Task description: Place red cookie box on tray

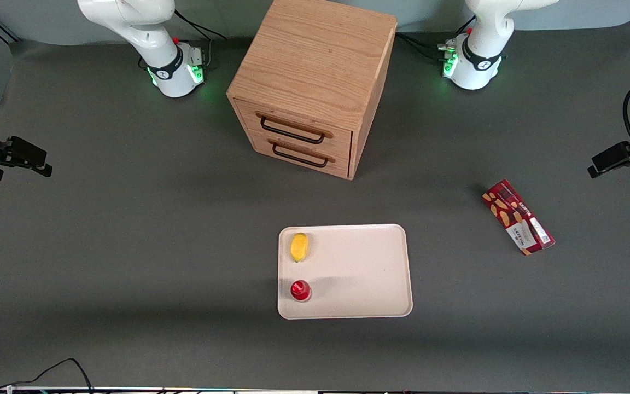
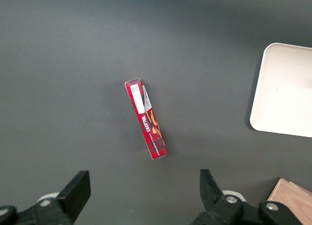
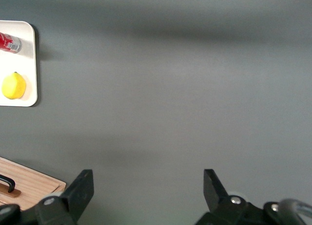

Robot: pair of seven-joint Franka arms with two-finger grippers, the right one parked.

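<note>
The tray (image 1: 359, 273) lies nearest the front camera, flat on the desk (image 1: 129, 246), with a lemon (image 1: 299, 247) and a small red-capped item (image 1: 300, 290) along its edge toward the parked arm; the rest of its floor is bare. Farther back and toward the working arm's end, the red cookie box (image 1: 518, 217) stands on its long narrow side on the desk, well apart from the tray, set at a slant. The step in hand is the reach. It would go best if the wrist turns so the fingers close across the box's narrow width near its middle, then comes straight down. The tool (image 2: 141, 196) hangs above the box (image 2: 146, 119), spread wide, holding and touching nothing. The wooden drawer cabinet (image 1: 315, 82) stands farthest back.
</note>
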